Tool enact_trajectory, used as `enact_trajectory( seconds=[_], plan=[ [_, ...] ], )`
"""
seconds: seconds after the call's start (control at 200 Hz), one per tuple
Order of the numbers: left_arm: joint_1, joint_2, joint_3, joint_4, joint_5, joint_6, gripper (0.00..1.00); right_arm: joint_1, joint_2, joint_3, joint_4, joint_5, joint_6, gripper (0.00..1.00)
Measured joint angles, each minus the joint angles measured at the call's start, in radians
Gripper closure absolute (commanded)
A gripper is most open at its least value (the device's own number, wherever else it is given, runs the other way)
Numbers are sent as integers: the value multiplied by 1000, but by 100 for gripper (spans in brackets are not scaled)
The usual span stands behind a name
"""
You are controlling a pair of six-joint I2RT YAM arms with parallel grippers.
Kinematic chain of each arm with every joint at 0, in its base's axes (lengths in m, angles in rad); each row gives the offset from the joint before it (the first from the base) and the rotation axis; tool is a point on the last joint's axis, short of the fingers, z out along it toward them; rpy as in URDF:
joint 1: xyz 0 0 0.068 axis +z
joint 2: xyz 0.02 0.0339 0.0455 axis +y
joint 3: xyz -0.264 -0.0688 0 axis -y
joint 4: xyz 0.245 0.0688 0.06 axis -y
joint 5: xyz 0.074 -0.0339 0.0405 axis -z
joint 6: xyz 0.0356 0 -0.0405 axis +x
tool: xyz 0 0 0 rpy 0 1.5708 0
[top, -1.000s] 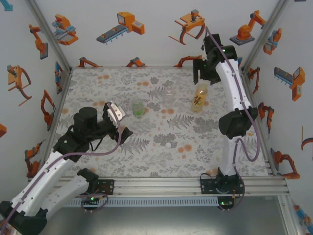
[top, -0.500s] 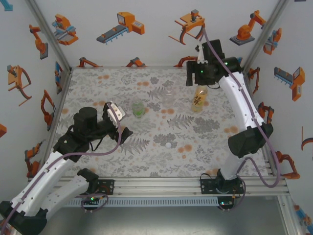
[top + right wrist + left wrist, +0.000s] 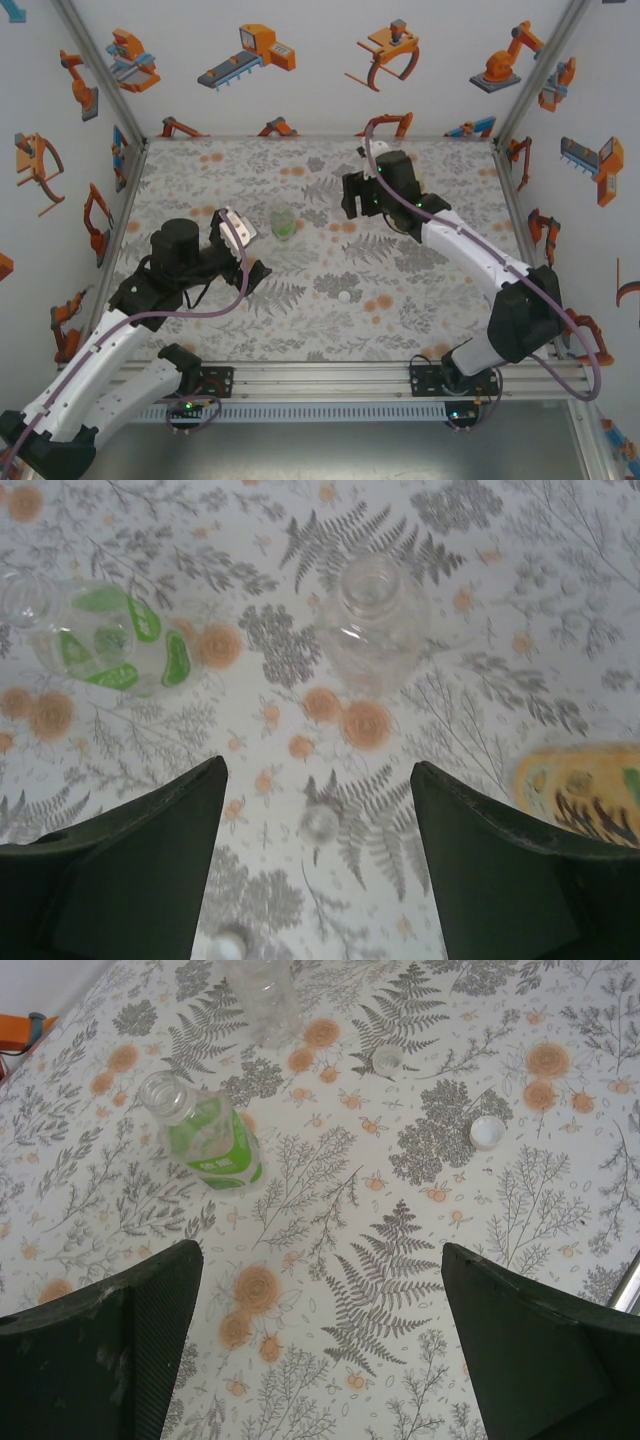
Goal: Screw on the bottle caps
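Hanging above the far middle of the table (image 3: 200,330), the right fingers (image 3: 352,197) stood apart with nothing held between them. Just beyond their tips in the right wrist view stood the colourless bottle (image 3: 375,615), upright and uncapped, its open mouth turned to the camera. The green bottle (image 3: 100,640) stood to its left, well apart from it, and its mouth was open too. The yellow bottle (image 3: 580,790) sat at the right edge of that view, beside the right-hand finger and cut off by the frame; whether it carried a cap I could not tell. A small pale cap (image 3: 320,823) lay on the table below the gap between the fingers, near the colourless bottle, too blurred to tell its colour. The white cap (image 3: 345,296) lay by itself nearer the arm bases, apart from every bottle. The left fingers (image 3: 246,250) were spread wide and empty over the left half of the table, pointed toward the green bottle, which stood near them without touching.
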Motion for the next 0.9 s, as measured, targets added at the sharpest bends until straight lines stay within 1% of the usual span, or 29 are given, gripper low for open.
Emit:
enact_trajectory(
  seconds=[0.1,0.225,0.37,0.451,0.516,0.596,0.721,0.901],
  plan=[
    [0,0,0,0,0,0,3,22,11,-108,174,37,5,29],
    [0,0,-3,1,0,0,3,25,57,-204,367,93,29,27],
    [0,0,-5,1,0,0,3,25,149,-261,554,135,50,21],
    [0,-2,-5,0,0,0,3,25,202,-277,642,161,64,16],
    [0,-4,-6,0,-1,2,3,25,239,-287,699,192,71,13],
    [0,-7,-6,1,-2,4,3,25,278,-291,758,217,76,12],
    [0,-8,-6,0,-2,8,3,25,325,-290,835,222,74,13],
    [0,-8,-6,0,-5,8,3,25,375,-255,875,222,65,15]
  ],
)
